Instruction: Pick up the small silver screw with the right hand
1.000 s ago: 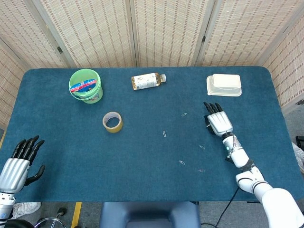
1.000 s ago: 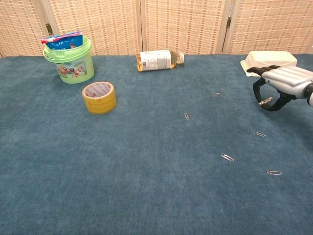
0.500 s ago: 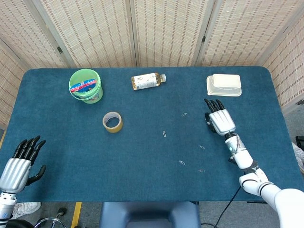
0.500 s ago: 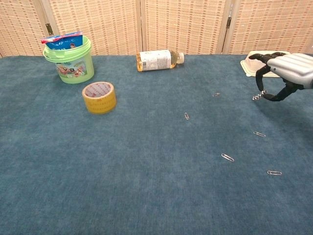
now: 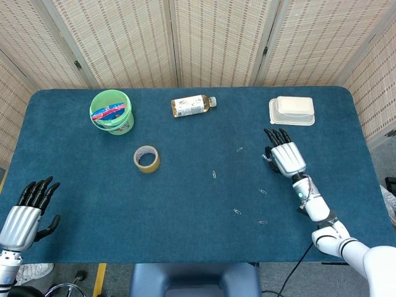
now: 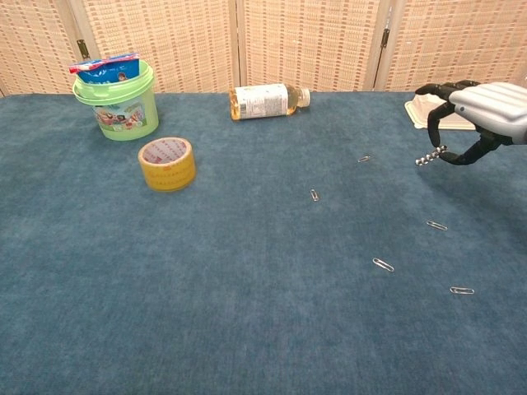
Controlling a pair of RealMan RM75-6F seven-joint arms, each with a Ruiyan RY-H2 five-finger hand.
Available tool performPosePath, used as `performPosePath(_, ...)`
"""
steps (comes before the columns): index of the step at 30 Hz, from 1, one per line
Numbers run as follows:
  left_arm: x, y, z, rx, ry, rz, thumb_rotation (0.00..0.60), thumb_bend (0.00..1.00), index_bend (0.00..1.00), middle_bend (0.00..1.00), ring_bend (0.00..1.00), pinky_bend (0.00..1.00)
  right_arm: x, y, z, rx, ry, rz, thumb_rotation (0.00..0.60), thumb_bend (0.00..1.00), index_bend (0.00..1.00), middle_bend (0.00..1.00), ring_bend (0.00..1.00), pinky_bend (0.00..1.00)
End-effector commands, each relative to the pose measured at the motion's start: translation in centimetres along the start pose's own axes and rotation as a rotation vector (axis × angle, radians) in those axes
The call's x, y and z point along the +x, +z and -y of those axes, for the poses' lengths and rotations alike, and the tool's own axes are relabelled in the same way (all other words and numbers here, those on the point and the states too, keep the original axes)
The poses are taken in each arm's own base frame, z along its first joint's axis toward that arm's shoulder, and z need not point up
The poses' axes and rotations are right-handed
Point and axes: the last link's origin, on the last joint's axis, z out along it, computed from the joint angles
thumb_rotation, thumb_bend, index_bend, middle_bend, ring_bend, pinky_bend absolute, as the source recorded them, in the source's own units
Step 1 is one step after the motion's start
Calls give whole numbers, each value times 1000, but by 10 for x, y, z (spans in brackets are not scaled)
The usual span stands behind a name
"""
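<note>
Item: small silver screw (image 6: 429, 156), pinched between thumb and a fingertip of the right hand (image 6: 471, 117), clear of the blue table (image 6: 206, 271) near the white container (image 5: 291, 111). Left hand (image 5: 26, 213): idle at the near edge, fingers apart, holding nothing. Status: pickup judged essentially complete; nothing evident remains but keeping the grip.

Head view: high, looking steeply down on the whole table (image 5: 185, 204). Chest view: low, near, facing forward across the same table.
</note>
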Motion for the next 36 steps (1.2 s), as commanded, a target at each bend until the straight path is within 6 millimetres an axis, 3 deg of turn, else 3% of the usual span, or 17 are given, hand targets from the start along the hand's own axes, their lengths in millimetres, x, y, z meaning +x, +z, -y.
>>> performPosePath(1,0,0,0,1,0,0,600,471,0,36,39,81,2,-3,6,24,18,3,600,384,654,63,0,0)
performPosePath(8,0,1,0,1,4,2,600,471,0,36,39,81,6,-23,26,90,40,8,600,383,654,63,0,0)
performPosePath(15,-1,2,0,11,17,-3,600,470,0,36,38,81,12,-61,45,156,84,56,600,383,654,62,0,0)
performPosePath(24,-4,3,-3,5,29,2,600,471,0,36,39,82,10,-89,42,159,54,81,600,383,654,61,0,0)
performPosePath(36,-5,3,-3,10,32,7,600,471,0,36,39,82,3,-99,32,135,62,97,600,383,654,62,0,0)
